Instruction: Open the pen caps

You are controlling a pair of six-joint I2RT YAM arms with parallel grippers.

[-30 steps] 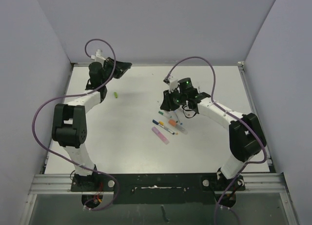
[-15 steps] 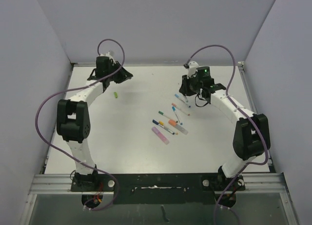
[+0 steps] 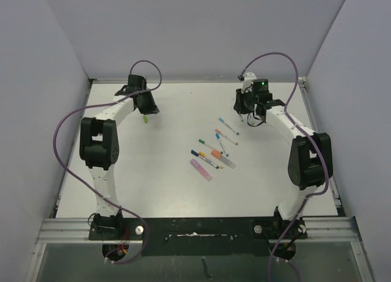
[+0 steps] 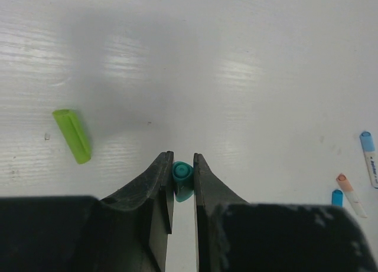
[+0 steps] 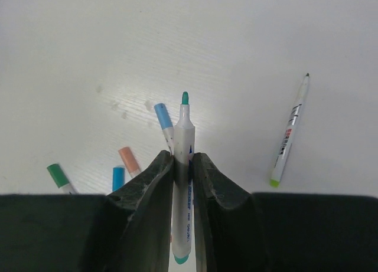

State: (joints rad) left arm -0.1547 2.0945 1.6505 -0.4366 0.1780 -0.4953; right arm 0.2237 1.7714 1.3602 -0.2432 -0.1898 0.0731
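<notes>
Top view, left arm: it has swung in and down, so the left jaws now hang just beside the green cap [image 3: 145, 118] at the back left of the tabletop [image 3: 165, 196].
Top view, right arm: it has pulled back from the pile of pens [image 3: 212, 155] to the back right.
Left wrist view, left jaws: squeezed tight on a teal cap [image 4: 182, 173]. The green cap lies loose to the left.
Right wrist view, right jaws: squeezed tight on a teal pen [image 5: 183, 139], with its tip bare and pointing away.
Right wrist view, other things: another bare pen [image 5: 289, 133] lies on the right.
What it means: the teal cap looks pulled off, so that pen is done. The pens in the pile probably still need opening.
</notes>
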